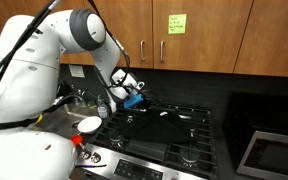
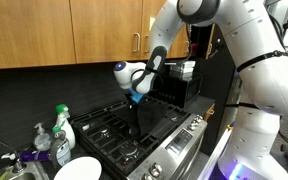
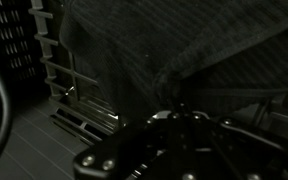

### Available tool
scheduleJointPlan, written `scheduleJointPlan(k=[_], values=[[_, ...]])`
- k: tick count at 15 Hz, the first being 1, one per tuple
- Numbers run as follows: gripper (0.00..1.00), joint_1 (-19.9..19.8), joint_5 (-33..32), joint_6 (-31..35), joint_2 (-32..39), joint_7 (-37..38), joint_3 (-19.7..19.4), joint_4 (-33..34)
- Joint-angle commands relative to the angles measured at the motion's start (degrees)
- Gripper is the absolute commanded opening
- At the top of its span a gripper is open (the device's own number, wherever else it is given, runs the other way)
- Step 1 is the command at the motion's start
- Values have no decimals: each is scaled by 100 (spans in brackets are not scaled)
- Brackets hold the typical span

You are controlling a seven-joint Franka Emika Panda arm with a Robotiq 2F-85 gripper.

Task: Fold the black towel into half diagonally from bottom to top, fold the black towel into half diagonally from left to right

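Towel (image 2: pixel 137 116) hangs from jaws; only wrist view shows weave.

A kitchen: gas stove (image 1: pixel 169 125), wooden cabinets (image 2: pixel 44 30), soap bottles (image 2: pixel 62 125)

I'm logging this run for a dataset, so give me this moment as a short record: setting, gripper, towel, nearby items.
setting: gas stove under wooden cabinets
gripper: gripper above the burners, appears closed on cloth
towel: black towel lifted, hanging from the gripper over the stove
fold state: cannot tell; the wrist view shows only draped dark fabric
nearby: white bowl at the stove's edge; spray bottle beside the stove
cabinet door: green sticky note
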Motion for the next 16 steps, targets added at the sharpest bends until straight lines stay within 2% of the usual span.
scheduleJointPlan(k=[1, 8, 16], values=[[1, 60, -632, 54, 428, 207, -71, 376], [1, -96, -1530, -129, 1357, 424, -70, 1172], [1, -285, -1473, -620, 2057, 471, -112, 2500]])
